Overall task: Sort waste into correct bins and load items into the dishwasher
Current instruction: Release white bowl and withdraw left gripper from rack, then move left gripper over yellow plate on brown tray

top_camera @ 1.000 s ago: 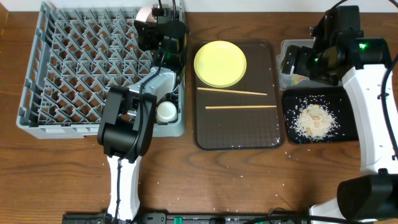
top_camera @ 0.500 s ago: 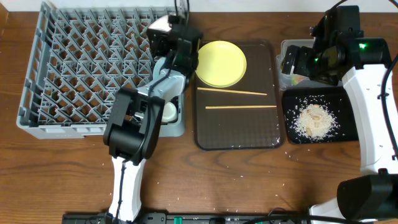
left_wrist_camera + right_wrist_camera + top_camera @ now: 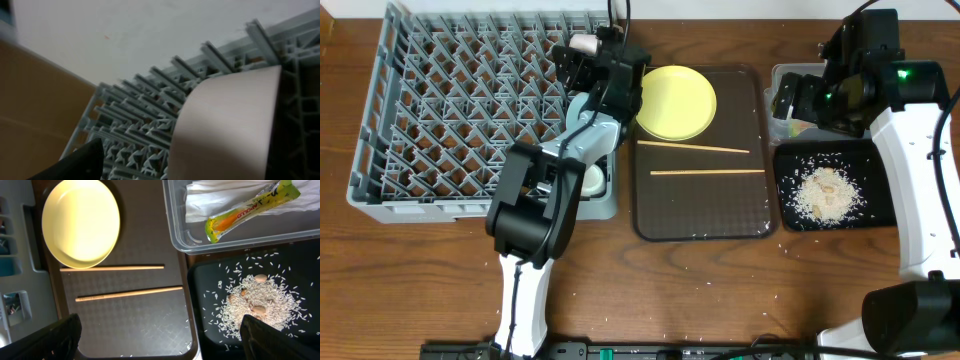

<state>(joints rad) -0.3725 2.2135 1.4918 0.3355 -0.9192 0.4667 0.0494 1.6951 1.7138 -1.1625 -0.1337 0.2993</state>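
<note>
Left gripper released, its finger clear of the small white cup lying at the dish rack's upper right corner; right gripper hangs wide apart, empty, near the clear tub.

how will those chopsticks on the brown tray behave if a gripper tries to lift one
The chopsticks look thin, straight and wooden, so probably stiff and very light. Lying flat on the brown tray, they give little height to pinch and may roll or slide when nudged. They lie apart, so one could likely be taken alone.
</note>
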